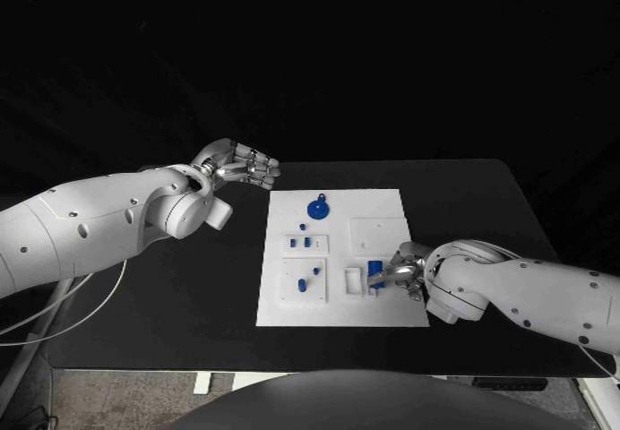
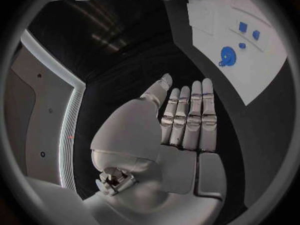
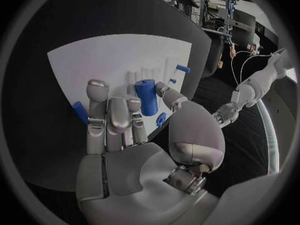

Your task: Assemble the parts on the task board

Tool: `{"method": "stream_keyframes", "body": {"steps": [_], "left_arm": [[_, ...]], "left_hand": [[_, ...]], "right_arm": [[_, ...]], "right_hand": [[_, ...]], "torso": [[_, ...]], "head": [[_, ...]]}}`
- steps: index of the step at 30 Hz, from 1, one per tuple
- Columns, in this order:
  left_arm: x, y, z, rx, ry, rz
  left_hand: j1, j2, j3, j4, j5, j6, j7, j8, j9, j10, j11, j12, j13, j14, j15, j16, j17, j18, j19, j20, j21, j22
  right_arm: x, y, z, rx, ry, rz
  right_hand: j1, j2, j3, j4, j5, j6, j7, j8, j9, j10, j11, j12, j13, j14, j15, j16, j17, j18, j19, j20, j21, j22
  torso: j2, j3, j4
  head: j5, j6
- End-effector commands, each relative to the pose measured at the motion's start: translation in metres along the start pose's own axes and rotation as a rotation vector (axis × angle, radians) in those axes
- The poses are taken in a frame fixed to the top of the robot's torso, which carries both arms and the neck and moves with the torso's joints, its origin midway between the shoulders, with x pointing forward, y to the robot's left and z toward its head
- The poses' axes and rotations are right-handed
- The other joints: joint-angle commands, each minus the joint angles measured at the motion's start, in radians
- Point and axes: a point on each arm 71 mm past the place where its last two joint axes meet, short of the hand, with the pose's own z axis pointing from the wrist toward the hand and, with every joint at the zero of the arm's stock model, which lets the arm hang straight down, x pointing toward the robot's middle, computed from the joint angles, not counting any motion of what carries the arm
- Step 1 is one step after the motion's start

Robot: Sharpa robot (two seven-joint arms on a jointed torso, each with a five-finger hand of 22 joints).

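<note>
While left hand hangs released beyond task board's far-left corner (fingers straight, together), right hand has fingers around blue cylinder at board's right slots, long axis roughly level, front to back; whether gripped or only touched cannot be told.

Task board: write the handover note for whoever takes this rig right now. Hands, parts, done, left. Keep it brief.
Left hand: off the far left corner of the task board, fingers together, holding nothing.
Right hand: at the board's near right edge, fingers around a blue cylinder; whether it grips it or only touches it cannot be told.
Parts: a round blue disc part lies on the far end; small blue pieces sit in the left-hand plates, another blue piece just beyond them.
Done: cannot be judged from here.
Left: seat the cylinder, then the other parts.
</note>
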Motion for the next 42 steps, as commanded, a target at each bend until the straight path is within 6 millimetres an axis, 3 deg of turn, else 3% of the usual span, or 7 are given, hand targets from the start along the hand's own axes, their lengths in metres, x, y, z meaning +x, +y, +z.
{"method": "stream_keyframes", "body": {"steps": [1, 15, 26, 42], "left_arm": [[0.002, -0.001, 0.0, 0.005, 0.013, -0.009], [0.003, -0.002, 0.001, 0.006, 0.016, -0.009], [0.004, -0.002, 0.001, 0.005, 0.016, -0.009], [0.004, -0.002, 0.001, 0.005, 0.016, -0.008]], "left_hand": [[-0.002, -0.001, 0.001, 0.007, -0.005, -0.005, 0.0, -0.003, 0.0, -0.002, 0.002, -0.002, -0.001, 0.0, 0.001, -0.004, 0.001, 0.0, 0.005, 0.0, 0.004, -0.001], [-0.002, -0.002, 0.002, 0.008, -0.004, -0.004, 0.0, -0.003, 0.0, -0.002, 0.002, -0.002, -0.001, 0.0, 0.001, -0.004, 0.001, 0.0, 0.006, 0.0, 0.004, -0.005], [-0.002, -0.002, 0.002, 0.008, -0.004, -0.004, 0.0, -0.003, 0.0, -0.002, 0.002, -0.002, -0.001, 0.0, 0.001, -0.004, 0.001, 0.0, 0.006, 0.0, 0.004, -0.005], [-0.001, -0.004, 0.003, 0.01, -0.005, -0.003, 0.0, -0.003, 0.0, -0.002, 0.002, -0.002, -0.001, 0.0, 0.001, -0.004, 0.001, 0.0, 0.008, 0.0, 0.004, -0.015]], "right_arm": [[0.003, 0.004, -0.001, -0.013, 0.022, 0.011], [0.01, 0.02, 0.005, -0.019, 0.077, -0.01], [0.014, 0.023, 0.011, -0.006, 0.102, -0.031], [0.018, 0.026, 0.014, -0.009, 0.108, -0.041]], "right_hand": [[-0.001, -0.005, -0.007, 0.001, -0.003, 0.018, -0.014, 0.002, -0.004, 0.003, -0.002, -0.001, -0.002, 0.011, -0.001, 0.002, 0.001, -0.01, 0.025, 0.0, 0.003, 0.061], [0.002, 0.001, -0.027, 0.009, 0.003, 0.016, -0.011, 0.003, -0.02, -0.003, 0.0, -0.004, -0.002, 0.007, 0.001, 0.002, 0.003, -0.01, 0.02, 0.002, 0.002, 0.061], [0.003, 0.007, -0.04, 0.012, 0.011, 0.013, -0.01, 0.002, -0.024, -0.007, 0.002, -0.006, -0.003, 0.006, 0.002, 0.002, 0.003, -0.01, 0.017, 0.002, -0.002, 0.06], [0.002, 0.005, -0.052, 0.019, 0.001, 0.01, -0.008, 0.002, -0.03, -0.014, 0.003, -0.015, -0.011, 0.004, 0.004, -0.003, 0.001, -0.01, 0.013, 0.004, -0.011, 0.058]], "torso": [[0.001, 0.0001, 0.0003], [0.001, -0.0029, 0.0032], [0.001, -0.0021, 0.0008], [0.001, 0.0003, -0.0008]], "head": [[0.001, 0.0], [0.005, 0.0], [0.016, 0.0], [0.02, 0.0]]}}
